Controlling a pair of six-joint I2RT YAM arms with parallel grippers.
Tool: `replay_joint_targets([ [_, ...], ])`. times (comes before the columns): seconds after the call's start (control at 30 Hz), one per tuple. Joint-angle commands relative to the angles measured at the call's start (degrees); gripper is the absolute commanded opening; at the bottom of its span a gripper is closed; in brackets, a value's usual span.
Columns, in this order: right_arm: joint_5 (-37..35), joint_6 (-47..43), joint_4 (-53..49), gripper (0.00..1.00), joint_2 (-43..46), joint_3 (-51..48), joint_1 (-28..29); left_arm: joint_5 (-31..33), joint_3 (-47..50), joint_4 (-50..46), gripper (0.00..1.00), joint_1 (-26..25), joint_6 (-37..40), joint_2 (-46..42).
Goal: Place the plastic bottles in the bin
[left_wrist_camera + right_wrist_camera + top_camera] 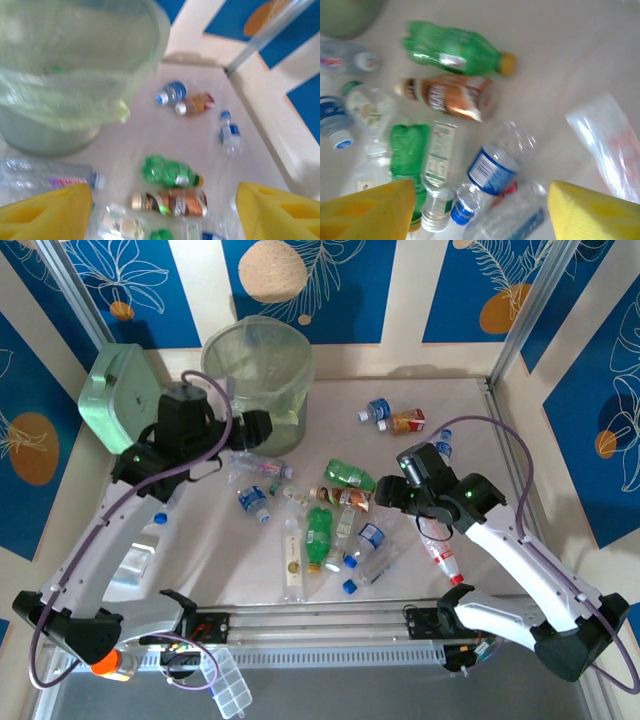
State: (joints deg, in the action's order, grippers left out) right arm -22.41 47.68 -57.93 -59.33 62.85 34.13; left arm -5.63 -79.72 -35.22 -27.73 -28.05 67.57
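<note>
You can count roughly fourteen plastic bottles (350,475), two of them green, plus one round bin (290,390), one mint-green box (112,400) and one clear compartment case (232,695).

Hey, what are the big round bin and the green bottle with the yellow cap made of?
The bin looks like translucent grey-green plastic: its wall lets light through. A thin, crinkled pale-green film bag lines it. The green bottle seems thin glossy plastic: see-through, dented, with bright highlights.

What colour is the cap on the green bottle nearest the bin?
Yellow cap on the green bottle; clearest in right wrist view.
</note>
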Motion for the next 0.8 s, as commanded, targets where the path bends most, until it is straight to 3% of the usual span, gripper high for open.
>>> replay_joint_targets([
  [0.0,-2.04,14.64,-10.15,0.68,-0.17,-0.57,-2.17,-4.48,5.43,0.42,0.76,-0.91,0.89,-3.63],
  [0.1,-3.87,9.86,-8.47,0.68,-0.44,-2.34,-4.99,-4.10,11.53,0.48,0.77,-0.93,4.81,-8.09],
  [0.27,0.10,2.53,-1.14,0.76,-3.84,-7.06,-10.39,-2.50,19.78,2.71,0.77,-0.93,7.10,-13.32],
  [0.43,-5.34,0.16,-2.14,0.83,-11.71,-5.28,-11.33,-2.37,24.09,5.22,0.78,-0.93,7.24,-14.92],
  [0.57,-1.09,11.44,-6.10,0.84,-14.49,-4.03,-16.34,-1.90,24.70,4.98,0.78,-1.01,7.98,-15.22],
  [0.77,8.87,35.56,-3.94,0.85,-8.67,-7.82,-24.68,-1.42,25.32,5.51,0.77,-1.49,8.10,-16.78],
])
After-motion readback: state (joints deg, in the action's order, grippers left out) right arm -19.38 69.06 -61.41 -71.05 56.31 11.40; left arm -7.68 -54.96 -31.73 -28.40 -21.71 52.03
